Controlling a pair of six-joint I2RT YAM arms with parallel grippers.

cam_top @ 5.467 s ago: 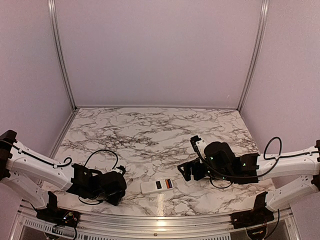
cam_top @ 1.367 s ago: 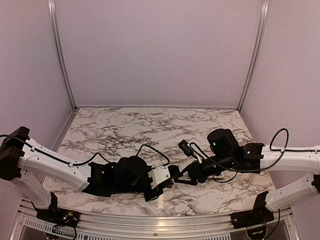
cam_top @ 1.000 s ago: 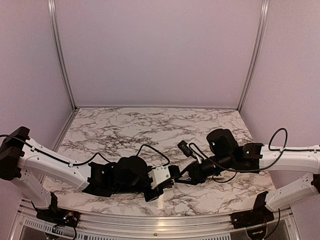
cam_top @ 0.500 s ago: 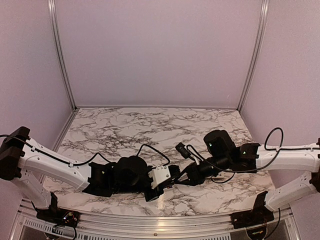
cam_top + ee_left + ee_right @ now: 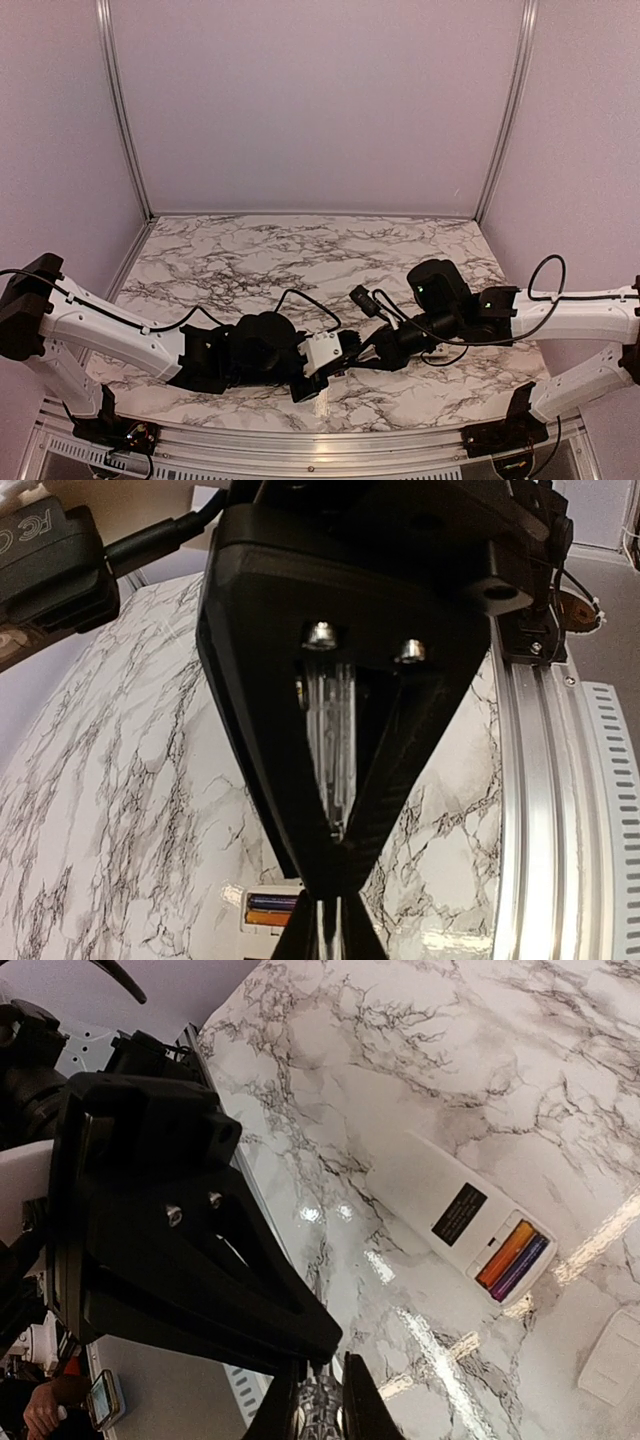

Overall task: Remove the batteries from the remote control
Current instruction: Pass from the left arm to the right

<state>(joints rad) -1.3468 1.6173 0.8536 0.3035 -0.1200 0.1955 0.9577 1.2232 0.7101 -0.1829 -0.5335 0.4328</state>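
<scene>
The batteries (image 5: pixel 510 1255), one orange and one blue-violet, lie side by side in the open bay at one end of the remote (image 5: pixel 420 1188); the remote lies flat on the marble table (image 5: pixel 450 1050), with a dark label beside the bay; a flat white cover piece (image 5: pixel 610 1357) rests on the marble near that end; my left gripper (image 5: pixel 335 940) hangs just beside the remote, fingers closed on something; my right gripper (image 5: pixel 322 1412) hovers apart from it, its tips cut by the frame edge, so I cannot tell whether it is parted or clenched.
</scene>
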